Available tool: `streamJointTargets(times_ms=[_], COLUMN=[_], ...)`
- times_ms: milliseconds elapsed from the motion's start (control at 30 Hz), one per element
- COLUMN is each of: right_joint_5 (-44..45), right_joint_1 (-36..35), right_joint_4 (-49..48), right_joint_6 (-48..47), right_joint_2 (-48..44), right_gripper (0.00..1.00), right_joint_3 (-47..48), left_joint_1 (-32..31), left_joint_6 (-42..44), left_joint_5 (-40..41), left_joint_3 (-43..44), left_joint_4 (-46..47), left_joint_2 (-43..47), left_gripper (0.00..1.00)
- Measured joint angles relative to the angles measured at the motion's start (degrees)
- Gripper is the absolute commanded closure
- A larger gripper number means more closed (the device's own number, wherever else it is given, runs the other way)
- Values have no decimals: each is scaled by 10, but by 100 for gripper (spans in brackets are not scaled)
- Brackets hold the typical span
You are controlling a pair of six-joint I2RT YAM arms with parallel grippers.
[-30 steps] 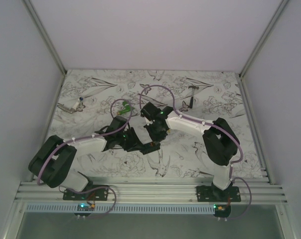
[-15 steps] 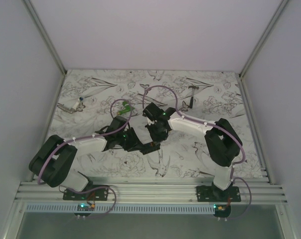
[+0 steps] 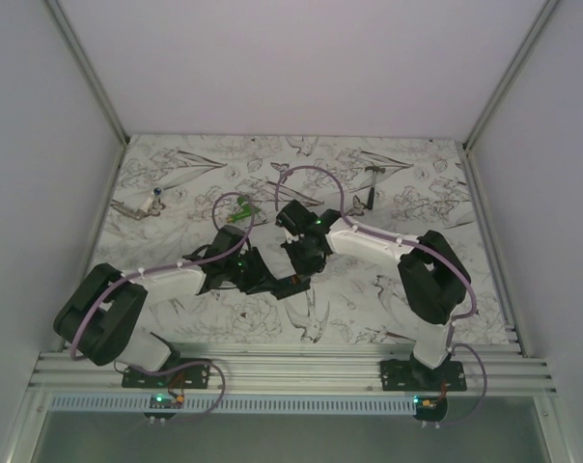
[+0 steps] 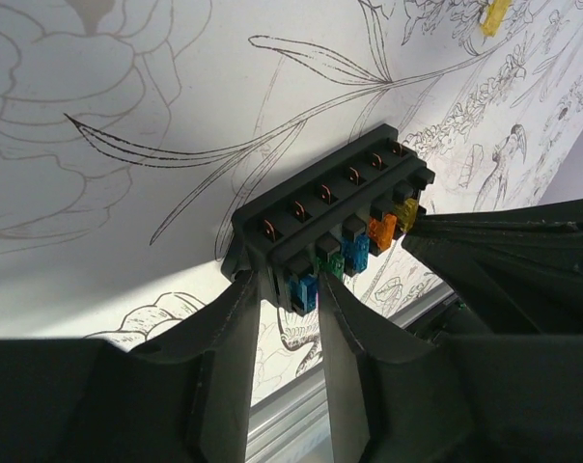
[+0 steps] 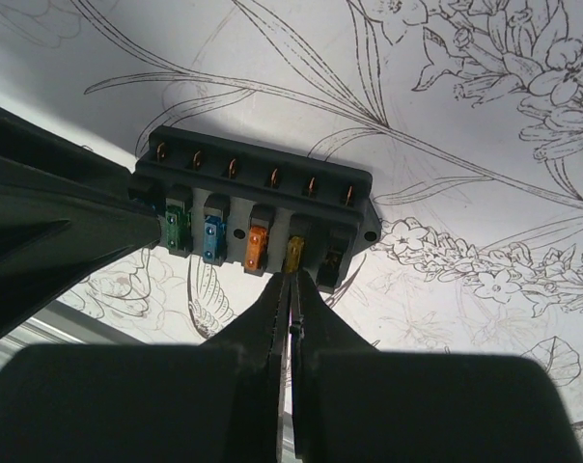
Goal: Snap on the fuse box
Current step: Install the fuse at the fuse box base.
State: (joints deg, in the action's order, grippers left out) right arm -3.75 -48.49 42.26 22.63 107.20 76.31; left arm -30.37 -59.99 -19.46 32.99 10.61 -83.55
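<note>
Changing little since a second ago, the left fingers (image 4: 224,328) stay clenched on one end of the fuse box (image 4: 320,217) mid-worktop (image 3: 417,183), while the right fingers (image 5: 264,318), pinched together empty, push at its yellow fuse (image 5: 293,254), so seating seems unfinished.

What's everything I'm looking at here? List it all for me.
fuse box: one, black, middle of the table
fuses: five; blue, green, blue, orange, yellow; in the box's slots
green piece: one, green, on the table beyond the box
yellow piece: one, yellow, lying apart from the box
dark tool: one, dark, far right of centre
silvery piece: one, far left
table: one, white with flower drawings
left gripper: one, black, clamped on the box's end
right gripper: one, black, shut, tips at the yellow fuse
</note>
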Motion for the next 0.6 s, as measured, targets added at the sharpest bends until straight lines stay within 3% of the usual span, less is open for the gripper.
streamJointTargets(times_ms=[233, 600], right_joint_5=[2, 10], right_joint_1=[-1, -1], right_joint_4=[-7, -20], right_joint_6=[-27, -29], right_joint_2=[-15, -39], right_gripper=[81, 81], right_joint_3=[-3, 9], left_joint_1=[0, 0], left_joint_6=[0, 3], left_joint_5=[2, 3], left_joint_3=[-2, -3], left_joint_4=[-3, -5], left_joint_2=[21, 33], left_gripper=[57, 48])
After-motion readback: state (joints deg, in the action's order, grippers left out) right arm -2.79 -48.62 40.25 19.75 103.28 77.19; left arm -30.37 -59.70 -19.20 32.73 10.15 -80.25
